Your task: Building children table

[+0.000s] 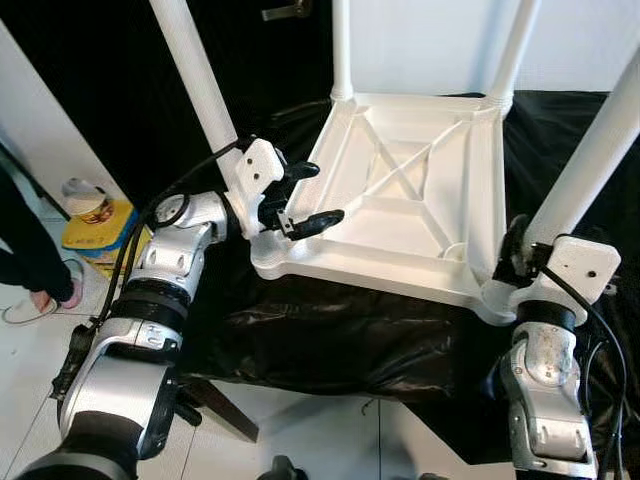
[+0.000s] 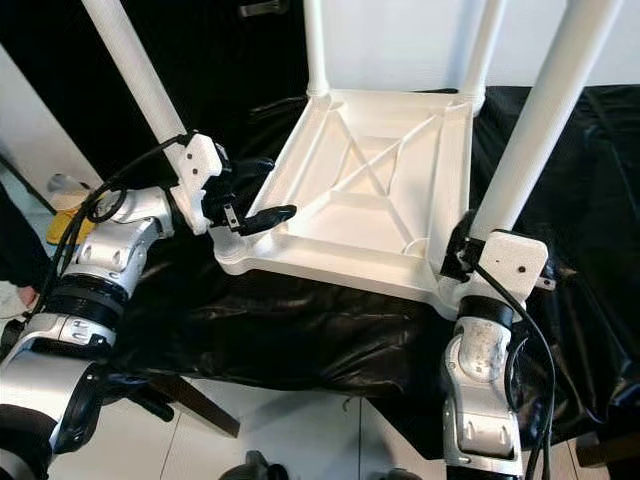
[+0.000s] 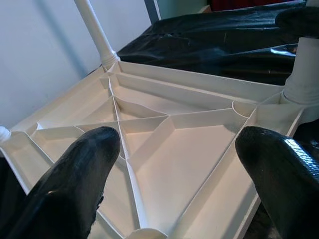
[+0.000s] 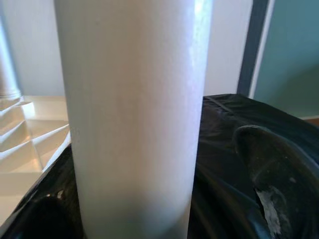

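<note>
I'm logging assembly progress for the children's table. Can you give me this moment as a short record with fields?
Table: white plastic tabletop lying upside down, ribbed underside up, on a black plastic sheet
Legs: four white cylindrical legs standing up from the corners
Left gripper: open, fingers over the near-left edge of the tabletop, beside the near-left leg
Right gripper: at the base of the near-right leg; grip not clear
Background: person's legs at far left

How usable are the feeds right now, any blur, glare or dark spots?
Left eye view: sharp; the white table underside is bright, and the black cover swallows detail. Left wrist view: the left gripper's fingers are soft up close, ribs crisp. Right wrist view: the table leg is near, slightly blurred, with mild glare.
</note>
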Robot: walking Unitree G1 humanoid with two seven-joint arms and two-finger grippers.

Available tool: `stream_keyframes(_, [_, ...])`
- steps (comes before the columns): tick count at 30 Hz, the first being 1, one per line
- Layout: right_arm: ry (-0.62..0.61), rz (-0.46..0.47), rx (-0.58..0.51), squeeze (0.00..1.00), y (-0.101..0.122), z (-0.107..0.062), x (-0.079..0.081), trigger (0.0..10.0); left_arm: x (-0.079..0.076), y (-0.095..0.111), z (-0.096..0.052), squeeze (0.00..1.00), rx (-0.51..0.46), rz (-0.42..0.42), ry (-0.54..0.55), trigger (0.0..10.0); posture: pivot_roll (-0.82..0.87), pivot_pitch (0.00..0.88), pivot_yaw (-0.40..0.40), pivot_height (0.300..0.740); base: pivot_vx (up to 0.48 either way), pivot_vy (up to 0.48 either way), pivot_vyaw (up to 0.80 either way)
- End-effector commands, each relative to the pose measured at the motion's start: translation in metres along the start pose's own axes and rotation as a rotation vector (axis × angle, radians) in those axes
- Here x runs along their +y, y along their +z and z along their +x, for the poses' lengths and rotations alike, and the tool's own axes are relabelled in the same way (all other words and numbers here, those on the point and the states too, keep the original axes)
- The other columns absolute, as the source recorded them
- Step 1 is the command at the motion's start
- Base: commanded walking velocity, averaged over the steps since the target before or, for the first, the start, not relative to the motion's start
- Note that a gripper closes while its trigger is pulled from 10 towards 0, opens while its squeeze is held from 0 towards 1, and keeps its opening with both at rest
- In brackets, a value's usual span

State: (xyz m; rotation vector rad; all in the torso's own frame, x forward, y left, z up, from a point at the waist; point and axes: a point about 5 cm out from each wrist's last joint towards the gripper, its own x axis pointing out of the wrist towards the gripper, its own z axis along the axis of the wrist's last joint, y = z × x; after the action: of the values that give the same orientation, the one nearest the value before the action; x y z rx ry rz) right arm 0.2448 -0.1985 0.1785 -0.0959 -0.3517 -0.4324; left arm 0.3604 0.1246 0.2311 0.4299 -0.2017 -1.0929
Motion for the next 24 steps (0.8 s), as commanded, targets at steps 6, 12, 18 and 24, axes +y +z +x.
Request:
stream_keyframes(6, [0.093,0.008,0.079,0.0,-0.015,0.006,-0.001,10.0,0.003,-0.033,-0.004,0.0,0.071,-0.149,0.556,10.0,-0.1,0.061,0.018,0.74,0.0,0.0,0.0])
stream_keyframes(12, [0.191,0.045,0.093,0.0,-0.016,0.012,0.005,10.0,0.004,-0.044,-0.005,0.0,0.113,-0.246,0.861,10.0,-0.09,0.051,-0.001,0.74,0.0,0.0,0.0])
stream_keyframes(18, [0.356,0.087,0.123,0.0,-0.018,0.013,0.013,10.0,0.007,-0.049,-0.013,0.0,0.156,-0.297,1.144,10.0,-0.09,0.043,-0.013,0.74,0.0,0.0,0.0])
stream_keyframes(24, [0.446,0.09,0.13,0.0,-0.019,0.017,0.012,10.0,0.01,-0.05,-0.021,0.0,0.181,-0.35,1.315,10.0,-0.09,0.036,-0.018,0.74,0.0,0.0,0.0])
